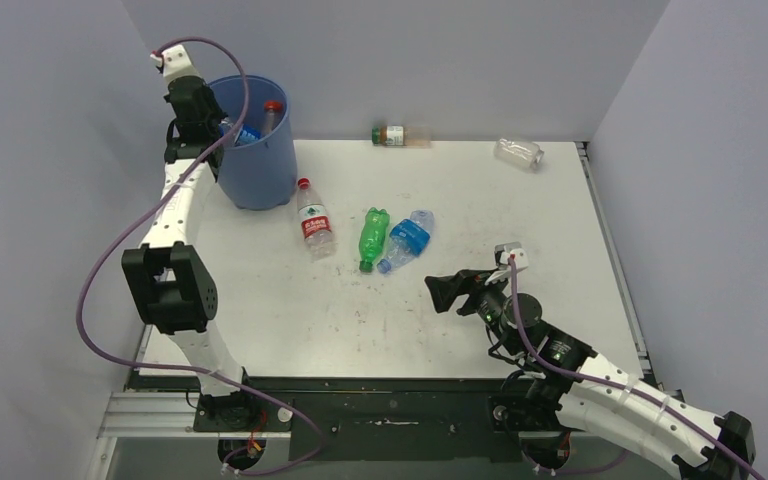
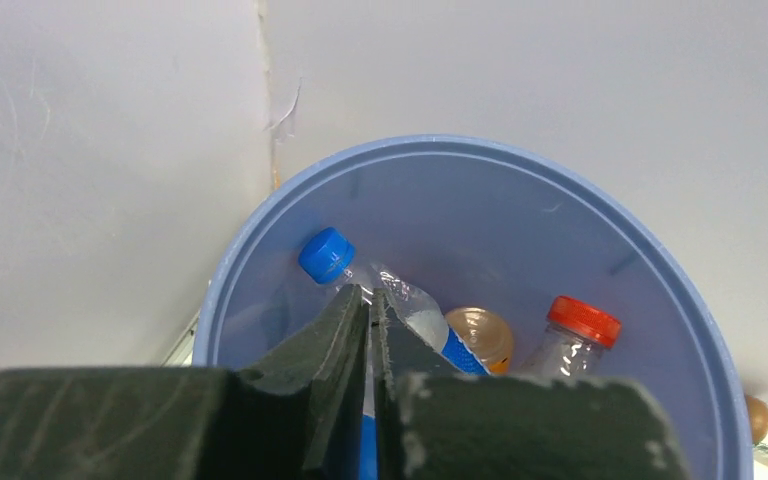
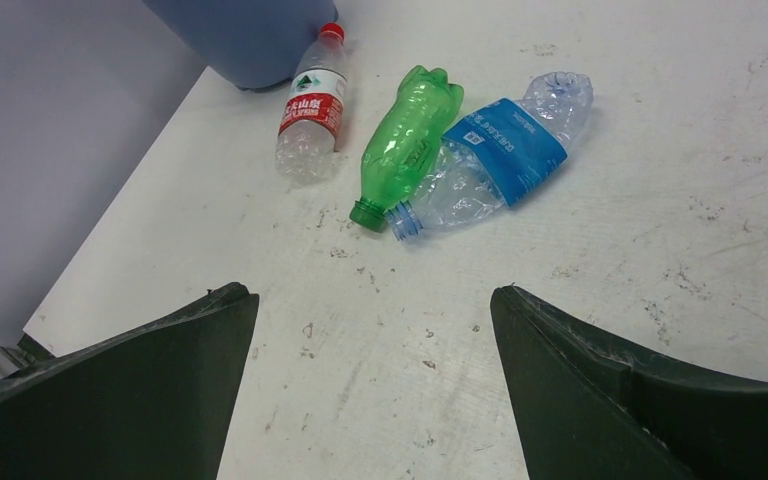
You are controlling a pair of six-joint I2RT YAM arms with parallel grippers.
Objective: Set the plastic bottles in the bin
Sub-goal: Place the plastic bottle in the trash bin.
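Note:
The blue bin [image 1: 260, 165] stands at the table's back left corner. My left gripper [image 1: 210, 120] hangs over its rim [image 2: 460, 150], shut [image 2: 370, 296] with nothing between the fingers. Inside lie a blue-capped bottle [image 2: 326, 254], an orange one [image 2: 480, 336] and a red-capped one [image 2: 582, 322]. On the table lie a red-label bottle [image 1: 314, 222] [image 3: 312, 110], a green bottle [image 1: 372, 238] [image 3: 407, 145] and a crushed blue-label bottle [image 1: 407, 240] [image 3: 500, 150]. My right gripper [image 1: 447, 293] [image 3: 372, 300] stands open well above the table, nearer than these bottles.
An amber bottle [image 1: 398, 136] lies against the back wall and a clear crumpled bottle [image 1: 518, 153] sits at the back right. Grey walls close the table on the left, back and right. The table's near edge lies by the arm bases.

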